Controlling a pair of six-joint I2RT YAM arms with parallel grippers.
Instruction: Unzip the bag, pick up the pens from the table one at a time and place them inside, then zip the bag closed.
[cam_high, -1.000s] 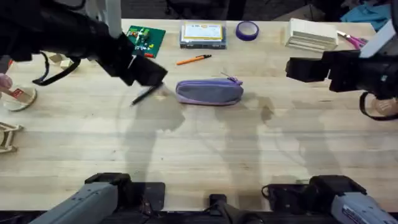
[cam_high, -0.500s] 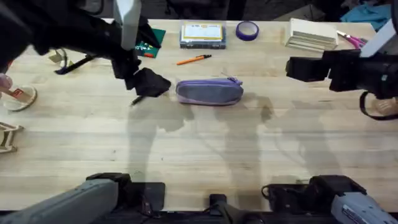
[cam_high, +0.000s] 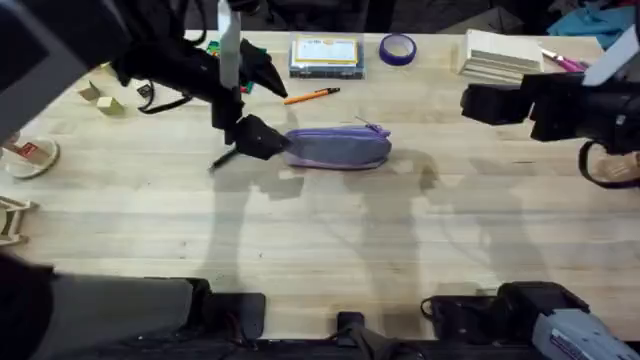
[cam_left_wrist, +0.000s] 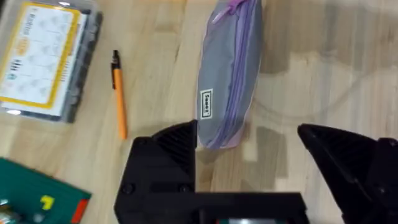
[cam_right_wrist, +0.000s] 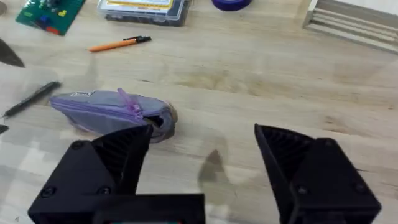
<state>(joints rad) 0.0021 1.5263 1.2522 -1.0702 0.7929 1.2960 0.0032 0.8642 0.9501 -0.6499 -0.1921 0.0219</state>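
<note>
Now I have my left gripper (cam_left_wrist: 249, 140) spread wide at the lilac pencil pouch's (cam_high: 337, 147) end on the table (cam_high: 320, 240); my right gripper (cam_right_wrist: 202, 152) hangs open, well apart from it.

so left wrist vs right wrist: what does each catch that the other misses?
Left wrist alone: the left gripper, open at the bag's end. Right wrist alone: the black pen, the purple tape roll, the open right gripper. Both: the bag with its white label, the orange pen, the clear box, the green board.
</note>
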